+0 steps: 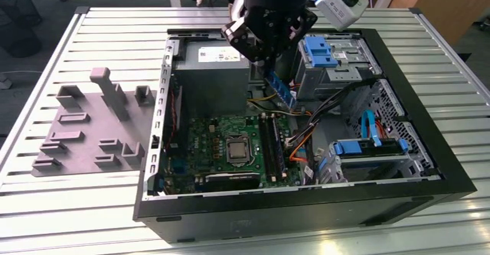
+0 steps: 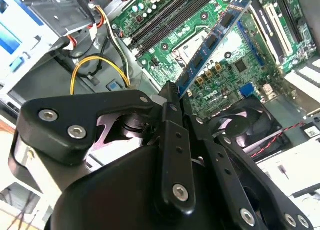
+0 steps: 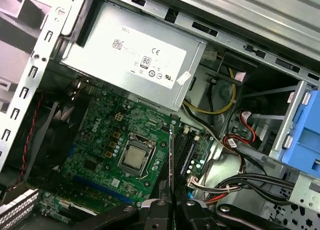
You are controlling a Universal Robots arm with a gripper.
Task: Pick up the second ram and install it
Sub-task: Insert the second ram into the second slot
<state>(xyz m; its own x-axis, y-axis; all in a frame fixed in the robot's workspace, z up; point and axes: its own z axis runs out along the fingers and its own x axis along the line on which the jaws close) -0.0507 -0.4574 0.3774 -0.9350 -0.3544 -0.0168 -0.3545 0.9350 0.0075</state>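
Tool (image 1: 269, 65) was at upper centre of the exterior view, above the open PC case (image 1: 459, 180), and was clenched on the second ram (image 1: 282, 91). The ram hung below the tool as a blue strip, tilted, its lower end toward the motherboard (image 1: 206, 146) but clear of it.

In the second wrist view the tool (image 2: 172, 97) gripped the ram (image 2: 212, 39) at one end. The stick ran toward the upper right of that frame, w/ dark chips along its blue-green face. It crossed over the motherboard (image 2: 260, 59) near the CPU socket (image 2: 192, 44). DIMM slots (image 2: 170, 14) lay at upper centre, apart from the ram.

In the first wrist view the ram (image 3: 171, 155) appeared edge-on as a thin dark line rising from the tool (image 3: 172, 202) at bottom centre, beside the DIMM slots (image 3: 184, 150) and right of the CPU socket (image 3: 135, 157). PSU (image 3: 135, 54) sat at upper centre.

Case rested on a slatted counter (image 1: 46, 209). A grey fixture tray (image 1: 84, 128) lay at the exterior view's left, beside the case.
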